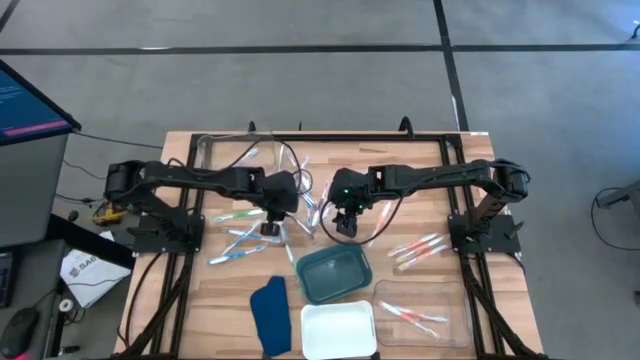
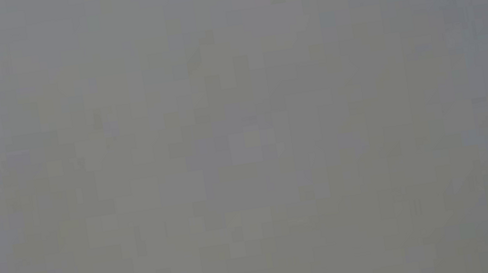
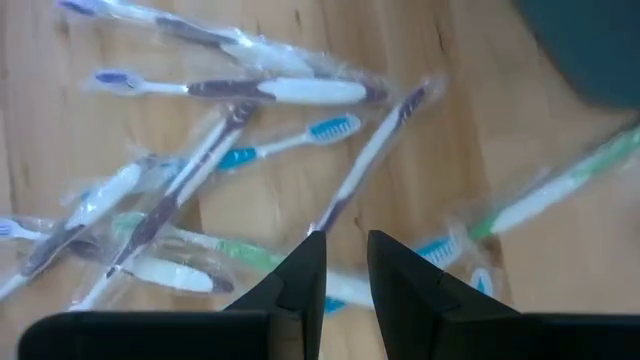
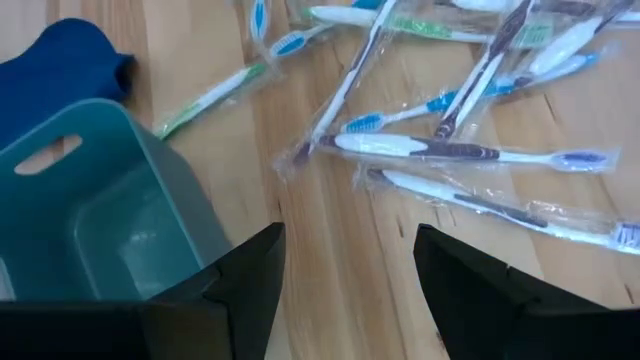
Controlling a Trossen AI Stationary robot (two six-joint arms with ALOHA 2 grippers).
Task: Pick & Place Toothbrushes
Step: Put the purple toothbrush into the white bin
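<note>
toothbrushes (image 1: 245, 240) crowd centre, teal bin (image 1: 333, 274) beside, bare wood beyond

Two dark jointed arms (image 1: 210, 180), cabled

The low view shows only grey blur; the teal bin (image 4: 110, 215) is cut off by the right wrist picture's edge.

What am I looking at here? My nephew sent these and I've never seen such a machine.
Two robot arms work at a wooden table. One picture looks straight down from above; one is a grey blur showing nothing; two come from cameras on the arms' wrists. The left tool hangs over a heap of wrapped toothbrushes, its fingers a narrow gap apart, holding nothing. The right tool stands open and empty beside a teal bin. Also there: a white tray, a clear tray, and a dark blue cloth.
</note>
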